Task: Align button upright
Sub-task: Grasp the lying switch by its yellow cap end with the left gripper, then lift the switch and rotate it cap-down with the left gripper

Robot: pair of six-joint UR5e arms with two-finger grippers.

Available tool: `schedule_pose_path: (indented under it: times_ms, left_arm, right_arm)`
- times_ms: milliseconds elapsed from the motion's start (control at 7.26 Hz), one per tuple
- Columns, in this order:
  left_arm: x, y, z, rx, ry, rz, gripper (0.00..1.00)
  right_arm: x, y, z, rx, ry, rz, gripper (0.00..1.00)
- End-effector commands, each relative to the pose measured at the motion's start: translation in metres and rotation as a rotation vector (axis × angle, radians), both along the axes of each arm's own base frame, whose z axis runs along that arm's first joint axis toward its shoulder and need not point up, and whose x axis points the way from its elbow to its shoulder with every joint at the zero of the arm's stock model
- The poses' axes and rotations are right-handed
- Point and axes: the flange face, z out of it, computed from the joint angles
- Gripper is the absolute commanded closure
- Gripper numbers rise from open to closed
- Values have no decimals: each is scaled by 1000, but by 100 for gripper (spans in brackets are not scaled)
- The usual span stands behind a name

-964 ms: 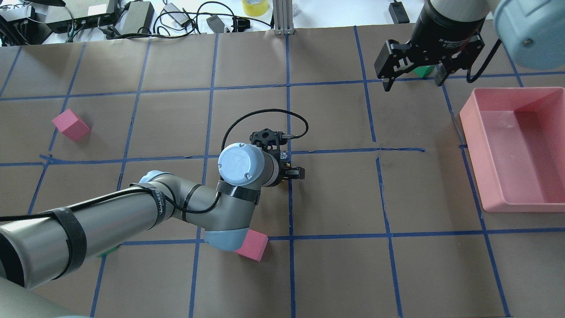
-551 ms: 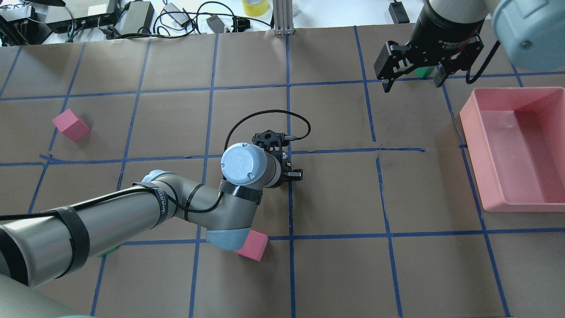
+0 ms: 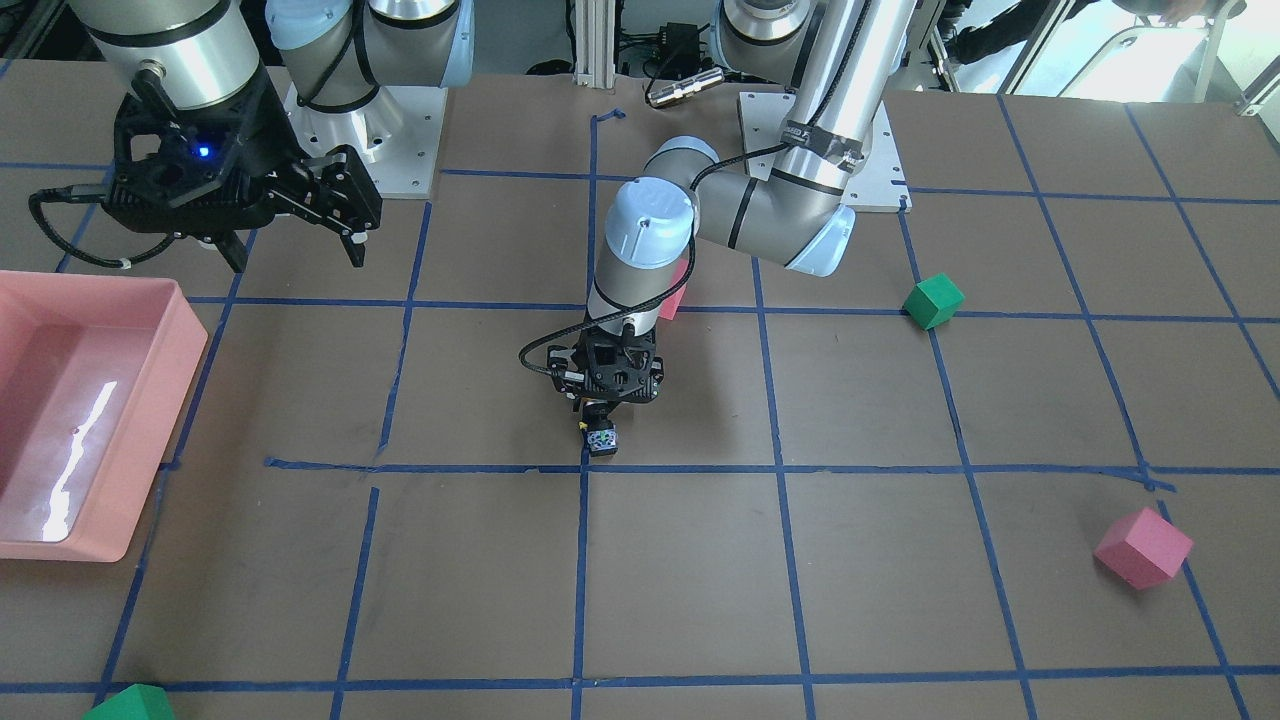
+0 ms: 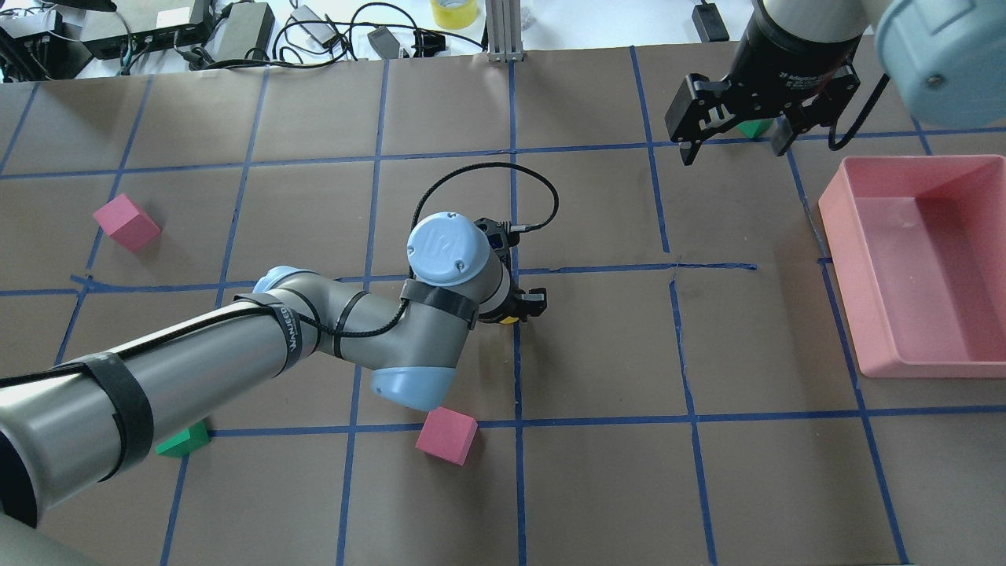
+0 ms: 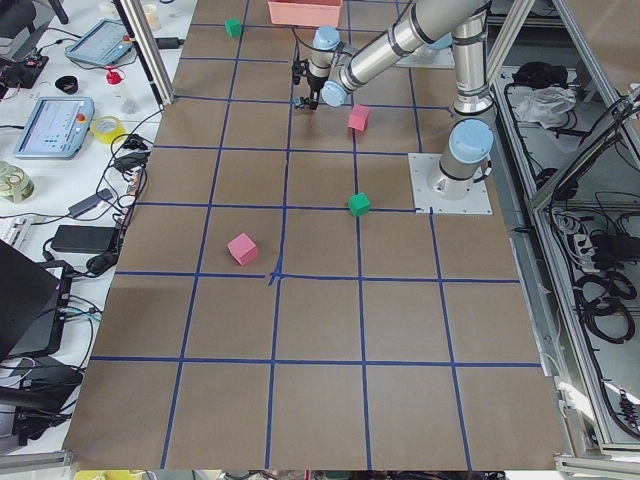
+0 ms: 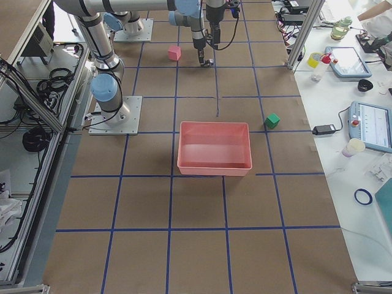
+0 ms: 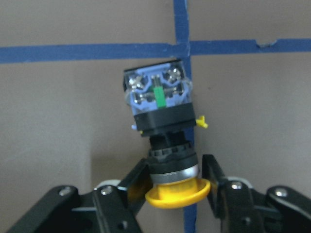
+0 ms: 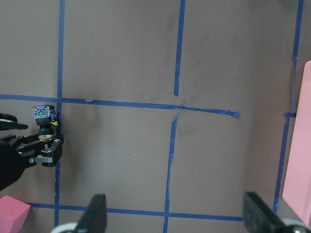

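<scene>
Left wrist-mounted view shows the button (image 7: pixel 160 116) best. Its yellow cap (image 7: pixel 178 192) is nearest the camera, and its silvery terminal block (image 7: pixel 156 90) points away, toward a crossing of blue tape lines (image 7: pixel 87 52) near the middle of the table (image 4: pixel 597 346). The left pincer (image 7: pixel 176 169) is closed down to a narrow gap, with its fingers (image 7: pixel 216 179) flanking the neck just behind the cap. It appears to have the button gripped there, though contact on the camera-right finger is hard to confirm. The right pincer (image 4: pixel 731 130) hangs spread wide and empty, well apart, near the pink tray (image 4: pixel 841 259).

I judge the button to be light and rigid, plastic with metal screws, and not fragile under a modest squeeze. The cap is smooth and rounded, so a hold on it could slip or let the body pivot. The ribbed neck or the flat sides of the black body would hold more surely. Standing on the terminal block, it has a small base under a wide cap, so it could topple if released while tilted.

From overhead the wrist covers nearly all of the button, leaving only a sliver of yellow. No view shows whether the terminal block touches the table or hangs just above it. In both side views the button is too small to read. A green cube (image 4: pixel 756 126) is mostly hidden behind the right pincer.
</scene>
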Motion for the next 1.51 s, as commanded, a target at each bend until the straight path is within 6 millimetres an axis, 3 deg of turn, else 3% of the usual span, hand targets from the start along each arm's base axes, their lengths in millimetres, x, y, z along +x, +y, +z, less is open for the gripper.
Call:
schedule_pose_path:
  times_ms: [0, 551, 689, 964, 1240, 1377]
  left_arm:
    - [-4, -4, 11, 44, -9, 24, 100]
    - [-8, -22, 63, 230, -89, 23, 100]
    - [0, -26, 67, 247, -94, 38, 100]
    - [36, -38, 86, 326, -13, 114, 100]
    - [57, -53, 99, 401, 73, 192, 100]
    - [56, -51, 102, 490, 80, 261, 100]
  right_arm:
    - [0, 0, 0, 0, 0, 0, 0]
    - [0, 0, 0, 3, 0, 0, 0]
    - [0, 0, -1, 5, 0, 0, 0]
    - [0, 0, -1, 5, 0, 0, 0]
    - [0, 0, -1, 5, 0, 0, 0]
    - [0, 1, -1, 6, 0, 0, 0]
